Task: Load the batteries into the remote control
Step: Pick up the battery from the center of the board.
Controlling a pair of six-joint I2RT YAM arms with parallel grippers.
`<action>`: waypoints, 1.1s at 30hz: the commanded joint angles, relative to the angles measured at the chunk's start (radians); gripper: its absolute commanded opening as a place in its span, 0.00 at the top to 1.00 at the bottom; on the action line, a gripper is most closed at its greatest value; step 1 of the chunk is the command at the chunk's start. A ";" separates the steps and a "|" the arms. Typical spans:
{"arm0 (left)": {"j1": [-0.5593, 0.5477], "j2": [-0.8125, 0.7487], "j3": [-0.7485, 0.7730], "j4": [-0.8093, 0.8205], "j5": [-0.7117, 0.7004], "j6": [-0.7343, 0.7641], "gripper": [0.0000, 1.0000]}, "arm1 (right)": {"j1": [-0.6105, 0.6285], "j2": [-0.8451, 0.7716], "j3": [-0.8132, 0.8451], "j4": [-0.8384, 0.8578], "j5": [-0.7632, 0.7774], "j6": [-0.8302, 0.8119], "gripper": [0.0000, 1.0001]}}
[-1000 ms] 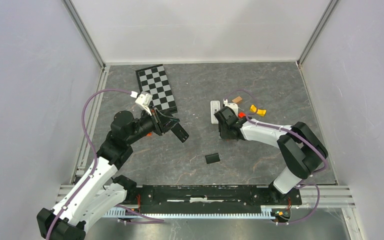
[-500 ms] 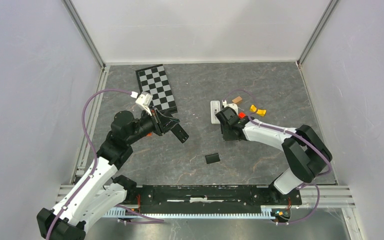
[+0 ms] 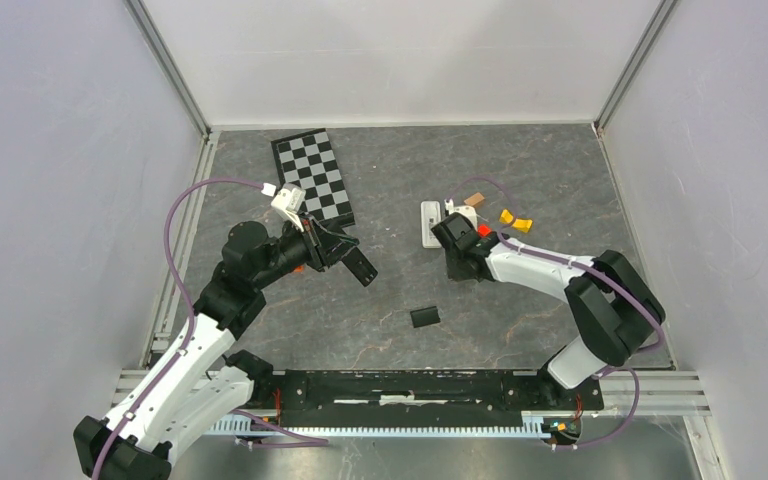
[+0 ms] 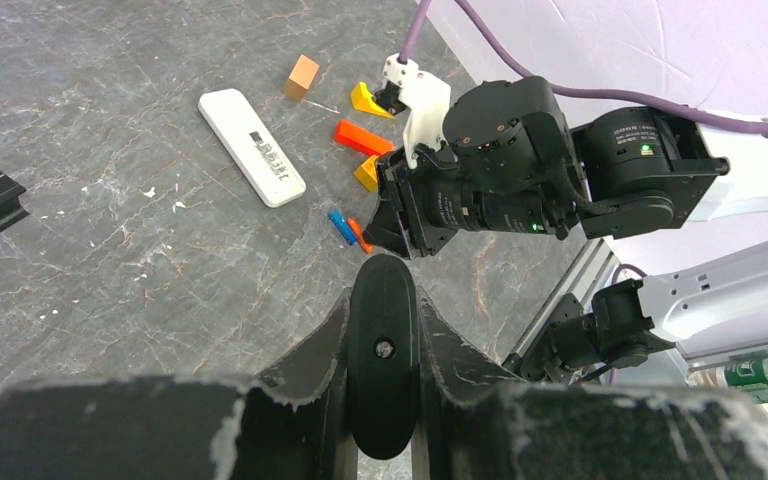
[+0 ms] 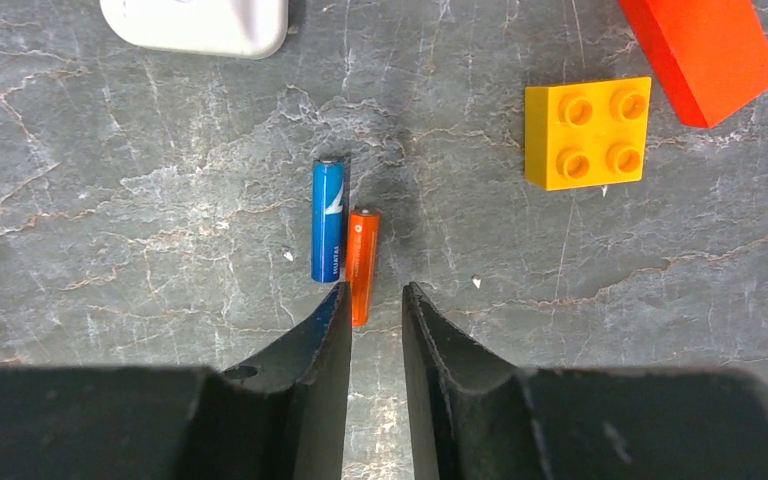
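My left gripper [image 4: 382, 312] is shut on a slim black remote [image 4: 382, 375] and holds it above the table; it also shows in the top view [image 3: 360, 266]. A blue battery [image 5: 328, 220] and an orange battery [image 5: 362, 264] lie side by side on the grey table. My right gripper [image 5: 375, 296] hovers just in front of them, jaws a narrow gap apart and empty, its left fingertip beside the orange battery's near end. Both batteries [image 4: 348, 229] show under the right gripper in the left wrist view. No gold-brass battery is in view.
A white remote [image 3: 430, 222] lies just beyond the batteries. A yellow brick [image 5: 586, 132] and a red block [image 5: 700, 55] lie to their right, a wooden block [image 3: 475, 199] behind. A small black piece [image 3: 425, 316] lies mid-table. A chessboard [image 3: 312, 177] lies at the back left.
My right gripper has shifted slightly to the right. The left arm and its remote have barely moved.
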 commanded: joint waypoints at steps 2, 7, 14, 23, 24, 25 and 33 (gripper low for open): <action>-0.002 -0.004 0.012 0.025 -0.007 0.063 0.98 | -0.001 0.036 0.041 0.026 0.027 -0.012 0.71; -0.001 -0.004 0.014 0.020 -0.008 0.065 0.98 | -0.002 0.061 0.038 0.047 0.015 -0.012 0.71; -0.002 0.003 0.013 0.019 0.000 0.054 0.98 | -0.010 0.075 0.038 0.047 0.036 -0.013 0.75; -0.002 0.025 0.004 0.039 0.027 0.023 0.98 | -0.036 0.083 0.012 0.065 -0.014 -0.042 0.91; -0.002 0.029 -0.001 0.045 0.034 0.014 0.98 | -0.037 0.076 0.008 0.068 -0.014 -0.041 0.94; -0.002 0.035 -0.004 0.048 0.041 0.006 0.98 | -0.039 0.069 0.001 0.072 -0.013 -0.042 0.95; -0.002 0.112 -0.072 0.234 0.133 -0.131 0.98 | -0.041 -0.107 -0.057 0.176 -0.055 -0.097 0.98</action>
